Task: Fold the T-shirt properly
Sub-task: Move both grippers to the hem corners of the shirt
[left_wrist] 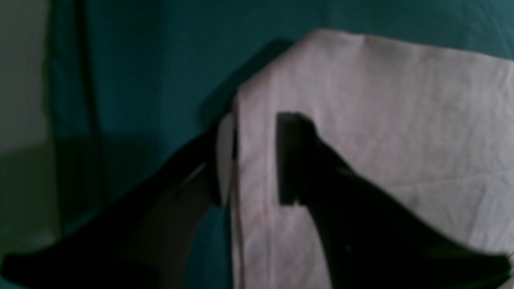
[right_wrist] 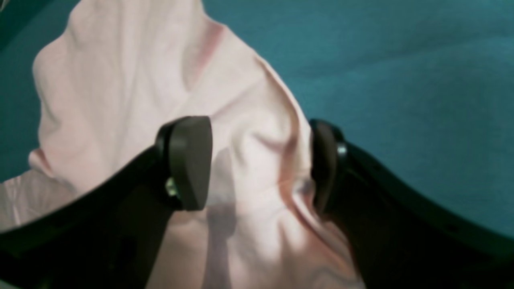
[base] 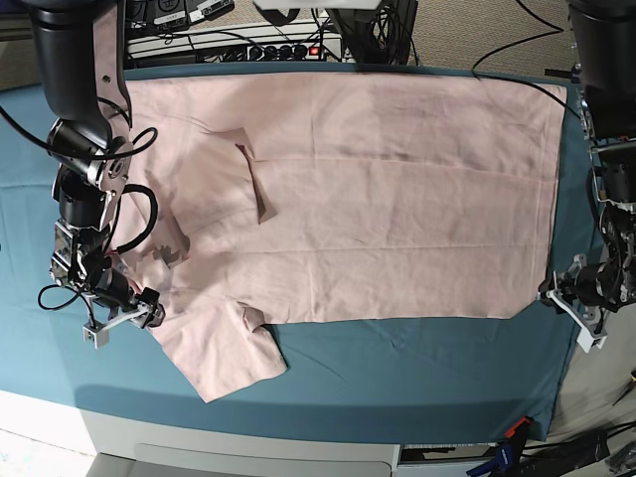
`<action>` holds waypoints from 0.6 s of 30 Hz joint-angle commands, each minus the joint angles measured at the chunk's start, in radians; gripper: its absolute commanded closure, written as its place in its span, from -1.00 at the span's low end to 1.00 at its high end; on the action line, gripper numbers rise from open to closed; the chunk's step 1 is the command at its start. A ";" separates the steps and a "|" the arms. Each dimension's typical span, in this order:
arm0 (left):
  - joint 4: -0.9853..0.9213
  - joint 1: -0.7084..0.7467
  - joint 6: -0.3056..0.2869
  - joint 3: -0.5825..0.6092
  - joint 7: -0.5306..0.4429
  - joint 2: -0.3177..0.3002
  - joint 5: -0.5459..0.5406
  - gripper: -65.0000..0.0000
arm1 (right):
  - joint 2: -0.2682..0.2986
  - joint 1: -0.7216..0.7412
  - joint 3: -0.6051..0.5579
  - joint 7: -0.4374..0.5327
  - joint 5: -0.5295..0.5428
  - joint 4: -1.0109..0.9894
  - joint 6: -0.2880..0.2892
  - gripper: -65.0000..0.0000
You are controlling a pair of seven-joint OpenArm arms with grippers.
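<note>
The pale pink T-shirt (base: 397, 199) lies spread flat, plain side up, across the teal table cloth (base: 397, 383). At the shirt's sleeve on the base view's left, my right gripper (base: 134, 310) is low over the fabric. In the right wrist view, the right gripper (right_wrist: 261, 160) is open, its jaws wide apart on either side of a raised fold of the T-shirt (right_wrist: 120, 80). My left gripper (base: 568, 298) is at the hem corner on the base view's right. In the left wrist view, the left gripper (left_wrist: 255, 156) is open, and the edge of the T-shirt (left_wrist: 381, 120) runs between its fingers.
A power strip and cables (base: 258, 45) lie behind the table's far edge. The table's white front edge (base: 248, 447) runs along the bottom. Clamps (base: 507, 437) hold the cloth at the front right corner. One sleeve is folded inward near the collar (base: 253, 179).
</note>
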 commanded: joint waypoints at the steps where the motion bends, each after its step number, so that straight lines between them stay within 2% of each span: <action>1: 0.014 -0.033 -0.003 -0.005 -0.007 -0.019 -0.006 0.38 | 0.011 0.023 0.001 -0.006 0.006 0.007 0.006 0.14; 4: 0.013 -0.033 0.017 -0.005 -0.009 -0.019 0.009 0.38 | 0.011 0.016 0.001 -0.015 0.006 0.008 0.005 0.85; 5: 0.008 -0.033 0.019 -0.005 -0.010 -0.019 0.017 0.38 | 0.011 0.011 0.001 -0.014 0.006 0.008 0.005 1.00; 9: -0.076 -0.034 0.016 -0.005 -0.015 -0.020 -0.006 0.38 | 0.011 -0.006 0.001 -0.002 0.006 0.008 0.005 1.00; 14: -0.193 -0.034 -0.048 -0.005 -0.016 -0.019 -0.153 0.38 | 0.011 -0.009 0.001 0.000 0.006 0.008 0.005 1.00; 18: -0.237 -0.042 -0.090 -0.010 -0.015 -0.019 -0.213 0.38 | 0.011 -0.009 0.001 0.003 0.006 0.008 0.005 1.00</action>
